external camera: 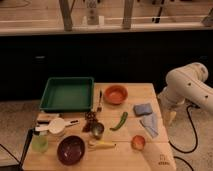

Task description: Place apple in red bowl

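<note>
The apple (138, 142), reddish with a pale patch, lies on the wooden table (135, 160) near its front right corner. The red bowl (115, 94) stands empty at the back middle of the table, to the right of the green tray. My gripper (172, 118) hangs from the white arm (189, 85) just off the table's right edge. It points down, to the right of the blue cloths and above and right of the apple. It holds nothing that I can see.
A green tray (67, 93) sits at the back left. A dark maroon bowl (70, 149) stands at the front left. A green pepper (119, 121), a metal cup (97, 130), two blue cloths (146, 116) and a fork (99, 101) lie on the table too, the fork between green tray and red bowl.
</note>
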